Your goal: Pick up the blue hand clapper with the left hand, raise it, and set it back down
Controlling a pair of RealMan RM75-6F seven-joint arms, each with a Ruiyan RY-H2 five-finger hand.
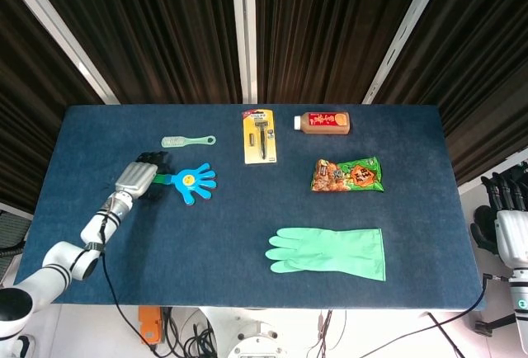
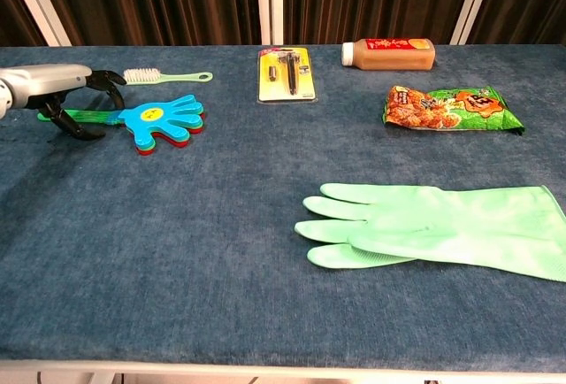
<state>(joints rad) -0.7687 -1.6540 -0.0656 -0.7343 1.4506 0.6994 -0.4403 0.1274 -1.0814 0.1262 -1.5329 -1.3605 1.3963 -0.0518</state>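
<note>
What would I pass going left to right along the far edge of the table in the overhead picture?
Small green brush → yellow razor pack → brown bottle lying on its side.

Clapper [image 1: 189, 181] lying far left w/ left hand [image 1: 136, 178] over its handle, brush [image 1: 186, 140] just behind. Razor pack [image 1: 259, 136], bottle [image 1: 322, 122] sitting at far edge; snack bag [image 1: 347, 174] lying right, glove [image 1: 328, 252] near-right.

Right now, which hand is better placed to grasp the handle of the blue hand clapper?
The left hand. Its fingers already straddle the green handle of the blue hand clapper on the table. The right hand hangs off the table's right edge.
</note>
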